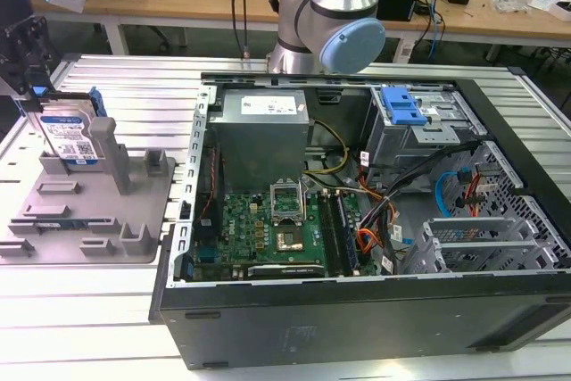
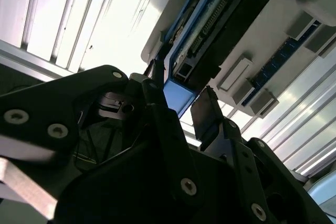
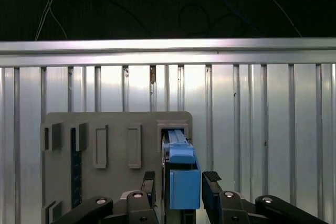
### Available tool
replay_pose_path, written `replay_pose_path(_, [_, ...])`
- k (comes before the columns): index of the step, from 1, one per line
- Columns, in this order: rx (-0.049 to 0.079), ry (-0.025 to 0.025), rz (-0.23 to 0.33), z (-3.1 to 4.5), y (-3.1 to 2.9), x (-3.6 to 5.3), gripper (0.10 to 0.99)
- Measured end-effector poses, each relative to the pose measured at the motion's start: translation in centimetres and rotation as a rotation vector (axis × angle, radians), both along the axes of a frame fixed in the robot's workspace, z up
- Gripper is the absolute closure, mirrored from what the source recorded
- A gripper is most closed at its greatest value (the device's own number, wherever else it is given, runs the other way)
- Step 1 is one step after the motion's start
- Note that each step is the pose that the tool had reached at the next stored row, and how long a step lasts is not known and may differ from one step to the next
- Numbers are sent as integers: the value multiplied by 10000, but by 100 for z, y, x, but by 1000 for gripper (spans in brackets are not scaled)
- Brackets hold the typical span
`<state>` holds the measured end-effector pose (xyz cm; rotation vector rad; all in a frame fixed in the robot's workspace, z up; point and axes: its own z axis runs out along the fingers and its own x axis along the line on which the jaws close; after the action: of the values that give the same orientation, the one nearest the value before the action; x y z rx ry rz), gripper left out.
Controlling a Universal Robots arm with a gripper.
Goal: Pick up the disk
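Disk (image 1: 70, 136) stands upright on edge in a slot of the grey fixture (image 1: 134, 211), at about 9 o'clock in the exterior view, label face toward the camera, blue bracket along its edges. In the first wrist view the disk (image 3: 184, 182) shows edge-on, blue bracket uppermost, sitting in the fixture (image 3: 115, 124). In the second wrist view its connector end (image 2: 210, 24) is visible, dark with blue trim.

Pincer (image 1: 34, 95) hangs at 12 o'clock of the disk, right over its top edge. In both wrist views the pincer (image 3: 180, 175) (image 2: 182, 80) is spread, one of its fingers (image 3: 212, 192) on each side of the blue bracket. One finger sits just beside the bracket; the other has a visible gap. Disk not lifted; it sits in its slot.

Fixture lies flat on the slatted metal bench (image 1: 116, 86). Open computer case (image 1: 357, 327) lies at 3 o'clock of the fixture, just beside it, with a blue latch (image 1: 401, 109) on its drive cage. Arm (image 1: 335, 15) rises at 12 o'clock of the case.
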<state>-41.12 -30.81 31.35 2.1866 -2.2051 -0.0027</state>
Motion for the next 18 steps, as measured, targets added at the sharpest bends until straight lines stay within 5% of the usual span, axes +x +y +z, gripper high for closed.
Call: replay_pose_path(18, [0,0,1,-137,0,0,604])
